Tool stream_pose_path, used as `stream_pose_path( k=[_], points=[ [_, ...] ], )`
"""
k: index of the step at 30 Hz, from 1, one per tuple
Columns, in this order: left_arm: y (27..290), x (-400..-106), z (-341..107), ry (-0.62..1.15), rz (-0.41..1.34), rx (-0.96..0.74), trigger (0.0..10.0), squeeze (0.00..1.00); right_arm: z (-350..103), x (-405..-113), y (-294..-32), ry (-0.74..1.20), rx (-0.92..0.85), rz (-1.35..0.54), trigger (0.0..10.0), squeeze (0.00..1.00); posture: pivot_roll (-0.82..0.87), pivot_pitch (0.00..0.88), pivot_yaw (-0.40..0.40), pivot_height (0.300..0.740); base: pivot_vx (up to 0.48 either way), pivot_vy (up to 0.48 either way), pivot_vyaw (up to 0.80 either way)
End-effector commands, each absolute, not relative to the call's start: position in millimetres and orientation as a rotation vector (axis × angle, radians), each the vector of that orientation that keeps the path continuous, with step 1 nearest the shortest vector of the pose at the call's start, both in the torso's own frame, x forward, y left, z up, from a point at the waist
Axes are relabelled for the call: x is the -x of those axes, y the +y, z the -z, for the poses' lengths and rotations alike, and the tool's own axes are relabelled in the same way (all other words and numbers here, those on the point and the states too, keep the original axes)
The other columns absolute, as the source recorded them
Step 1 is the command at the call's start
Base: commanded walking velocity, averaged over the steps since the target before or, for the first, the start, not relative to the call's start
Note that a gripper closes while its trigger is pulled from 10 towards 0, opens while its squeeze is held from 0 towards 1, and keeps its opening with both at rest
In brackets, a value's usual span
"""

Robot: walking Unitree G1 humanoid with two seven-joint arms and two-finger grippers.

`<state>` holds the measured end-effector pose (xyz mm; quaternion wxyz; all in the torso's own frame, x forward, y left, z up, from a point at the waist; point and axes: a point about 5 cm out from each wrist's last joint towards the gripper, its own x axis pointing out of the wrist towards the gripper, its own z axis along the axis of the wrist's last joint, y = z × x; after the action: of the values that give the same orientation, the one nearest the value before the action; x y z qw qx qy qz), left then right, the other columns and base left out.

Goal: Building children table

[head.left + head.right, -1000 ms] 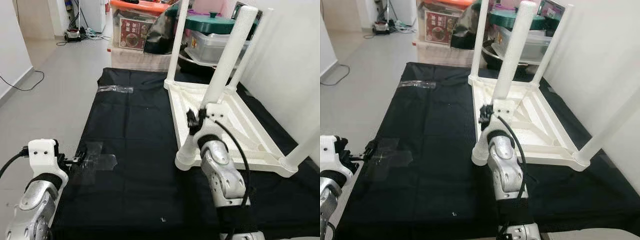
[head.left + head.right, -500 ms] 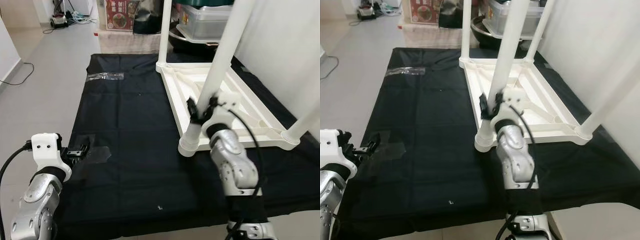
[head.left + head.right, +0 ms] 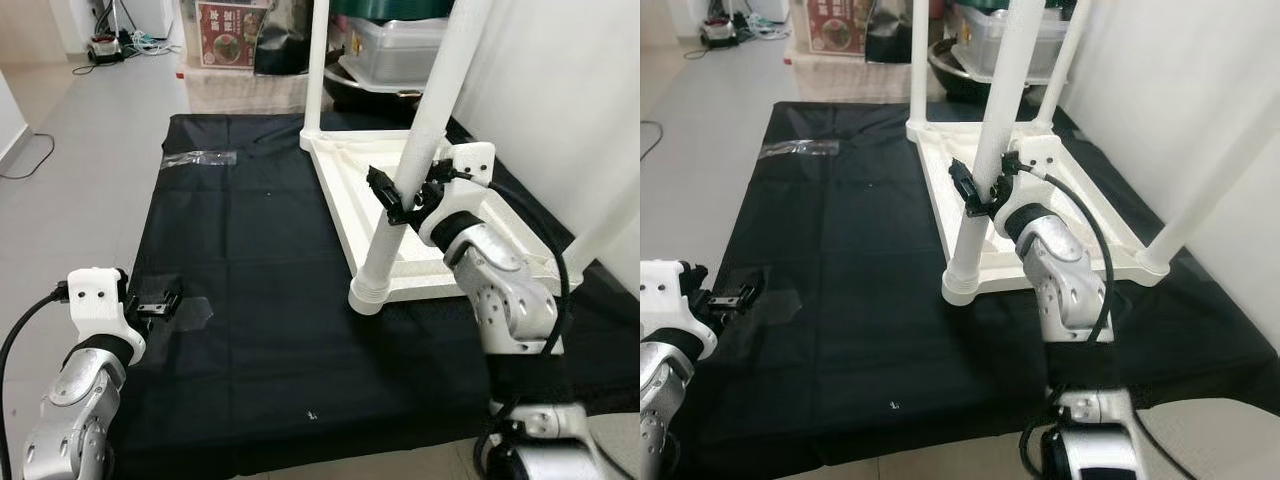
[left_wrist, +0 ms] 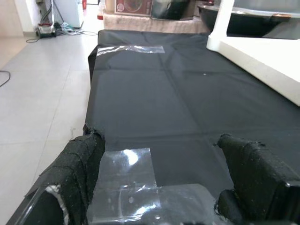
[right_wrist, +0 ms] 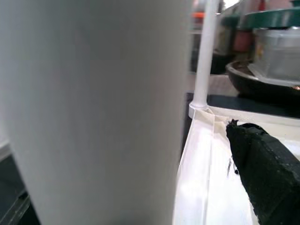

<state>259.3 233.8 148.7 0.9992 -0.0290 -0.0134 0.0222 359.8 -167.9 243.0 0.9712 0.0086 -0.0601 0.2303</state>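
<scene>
A white children's table (image 3: pixel 338 200) lies upside down on a black cloth (image 3: pixel 250 230), its legs pointing up. My right gripper (image 3: pixel 403 195) reaches in from the right and is shut on the near leg (image 3: pixel 432 110), about a third of the way up, one black finger on each side. In the right wrist view that leg (image 5: pixel 93 112) is very close, with one finger (image 5: pixel 262 168) beside it. My left gripper (image 3: pixel 160 300) hangs low at the cloth's left edge. It is open and holds nothing, its fingers (image 4: pixel 84 154) spread over clear tape (image 4: pixel 129 164).
A white wall (image 3: pixel 560 100) runs close along the table's right side. Storage boxes and a dark pan (image 3: pixel 400 60) stand behind the cloth. Another strip of tape (image 3: pixel 197 158) holds the cloth's far left edge. Grey floor (image 3: pixel 80 150) lies to the left, with a cable (image 3: pixel 25 165).
The camera has shifted only slightly. My right arm now meets the near leg from the right rather than from below, with the gripper still on the leg. The left arm stays put.
</scene>
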Motion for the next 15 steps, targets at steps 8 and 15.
stream_pose_path(
  k=[8, 15],
  points=[
    [234, -260, -147, -0.025, -0.032, 0.032, 10.0, 0.00, -238, -382, -196, -0.032, 0.012, -0.582, 10.0, 0.00, 0.05, 0.000, -0.073, 0.740, 0.000, 0.000, 0.00],
    [232, -258, -146, -0.021, -0.030, 0.032, 10.0, 0.00, -234, -383, -196, -0.027, -0.047, -0.691, 4.6, 0.00, 0.06, 0.000, -0.079, 0.740, 0.000, 0.000, 0.00]
  ],
)
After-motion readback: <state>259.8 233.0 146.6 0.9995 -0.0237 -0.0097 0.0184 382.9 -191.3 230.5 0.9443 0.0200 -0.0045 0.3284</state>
